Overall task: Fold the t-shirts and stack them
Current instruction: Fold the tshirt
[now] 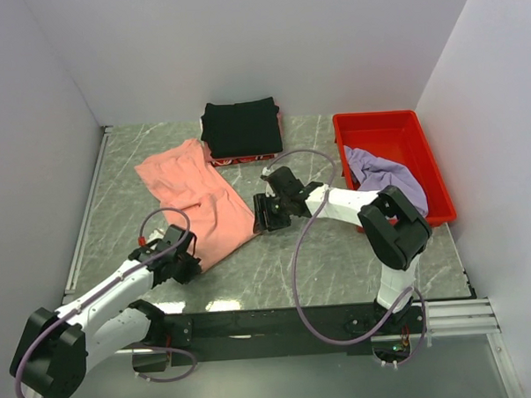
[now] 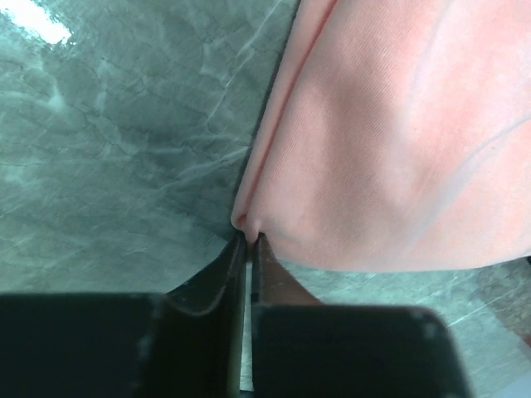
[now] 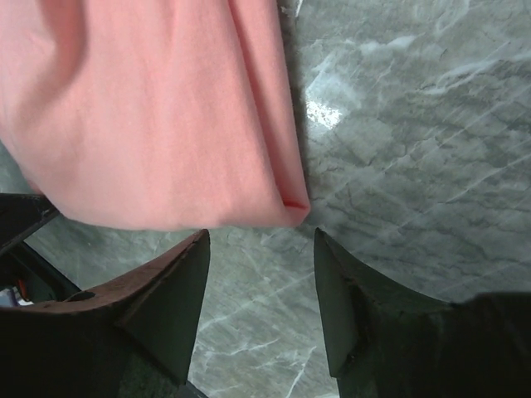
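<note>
salmon-pink t-shirt [image 1: 195, 200] lies on the marble table [image 1: 339, 266]. left gripper [image 2: 248, 242] pinches its near corner; right gripper [image 3: 261, 278] stands with jaws apart and nothing between them, beside the other corner. behind: folded black t-shirt [image 1: 240, 128], and lavender t-shirt [image 1: 383, 172] in red tray [image 1: 403, 127].

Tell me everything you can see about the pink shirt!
The pink shirt is soft salmon cloth, folded into a long strip lying slantwise on the table. Its far end sits by the black shirt. The left gripper pinches one near corner; the right gripper hangs open at the other.
</note>
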Controlling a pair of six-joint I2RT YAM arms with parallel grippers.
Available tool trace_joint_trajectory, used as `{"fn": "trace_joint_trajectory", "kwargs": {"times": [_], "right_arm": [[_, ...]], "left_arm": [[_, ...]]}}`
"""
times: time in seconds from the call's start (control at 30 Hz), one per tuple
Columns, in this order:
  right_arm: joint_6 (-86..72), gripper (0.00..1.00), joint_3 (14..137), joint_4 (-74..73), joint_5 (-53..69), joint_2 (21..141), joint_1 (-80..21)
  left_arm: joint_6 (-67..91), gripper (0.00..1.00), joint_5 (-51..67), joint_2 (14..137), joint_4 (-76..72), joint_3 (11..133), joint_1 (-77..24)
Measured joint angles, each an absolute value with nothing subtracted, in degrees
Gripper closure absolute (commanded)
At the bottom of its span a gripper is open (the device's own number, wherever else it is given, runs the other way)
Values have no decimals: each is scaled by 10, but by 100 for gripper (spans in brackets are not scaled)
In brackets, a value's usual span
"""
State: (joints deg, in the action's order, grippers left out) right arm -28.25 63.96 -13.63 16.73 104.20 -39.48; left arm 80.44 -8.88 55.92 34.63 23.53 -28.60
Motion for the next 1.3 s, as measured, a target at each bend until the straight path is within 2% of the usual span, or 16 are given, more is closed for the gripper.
{"fn": "trace_joint_trajectory", "kwargs": {"times": [0.17,0.23,0.3,0.37,0.47,0.53,0.9,1.13,1.3], "right_arm": [[-283,51,642,-134,175,1064,-394],[-283,69,642,-133,179,1069,-394],[-283,75,642,-133,185,1071,-394],[-281,76,642,-133,191,1075,-394],[-277,86,648,-132,200,1085,-394],[-275,99,654,-132,208,1093,-393],[-249,100,651,-150,219,1083,-393],[-226,100,613,-197,205,1006,-393],[-210,100,586,-234,191,945,-393]], "left_arm": [[804,99,-89,548,347,231,-286],[803,99,-90,537,347,226,-286],[802,99,-91,525,347,220,-286],[802,99,-93,512,347,214,-286],[799,99,-94,501,348,208,-286],[796,99,-95,501,348,208,-286],[754,99,-93,492,378,217,-290],[744,99,-50,406,415,219,-317],[749,99,-30,388,442,230,-348]]}}
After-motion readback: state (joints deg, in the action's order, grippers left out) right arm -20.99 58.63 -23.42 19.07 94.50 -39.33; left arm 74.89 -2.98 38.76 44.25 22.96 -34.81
